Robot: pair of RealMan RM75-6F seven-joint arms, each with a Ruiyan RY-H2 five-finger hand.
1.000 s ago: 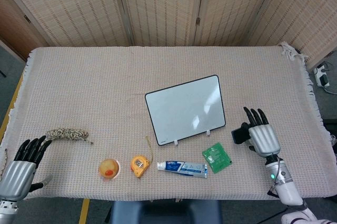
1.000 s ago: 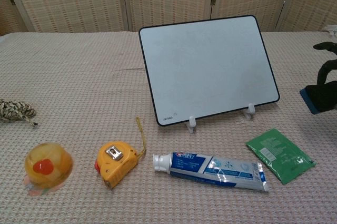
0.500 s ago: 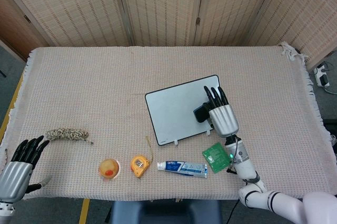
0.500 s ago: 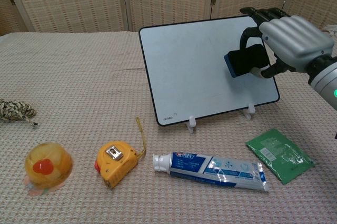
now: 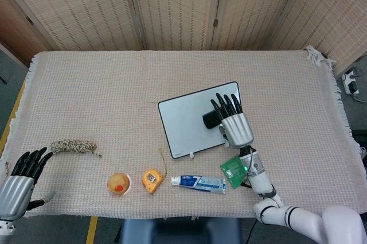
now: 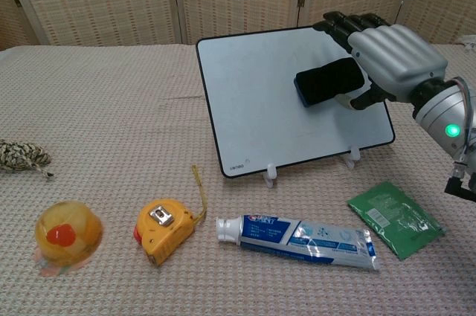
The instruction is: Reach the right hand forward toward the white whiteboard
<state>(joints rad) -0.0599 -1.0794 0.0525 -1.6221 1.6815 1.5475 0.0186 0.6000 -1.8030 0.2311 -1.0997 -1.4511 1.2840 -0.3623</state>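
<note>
The white whiteboard [image 5: 183,120] with a black rim leans back on two small white feet at mid-table, also seen in the chest view [image 6: 253,100]. My right hand [image 5: 234,124] is over the board's right half, fingers stretched toward its top edge. It grips a dark block eraser [image 5: 211,119] with a blue edge against the board face. In the chest view the right hand [image 6: 390,59] holds the eraser [image 6: 327,82] just in front of the upper right of the board. My left hand [image 5: 20,181] hangs at the table's near left corner, fingers apart, holding nothing.
Along the near edge lie a braided rope [image 5: 71,147], an orange jelly cup [image 5: 118,183], a yellow tape measure [image 5: 152,179], a toothpaste tube [image 5: 199,183] and a green packet [image 5: 235,170]. The packet lies under my right forearm. Folding screens stand behind the table.
My right hand has swung from the table's right side onto the whiteboard and then slid leftward across it, carrying the eraser. The left hand has stayed in place.
</note>
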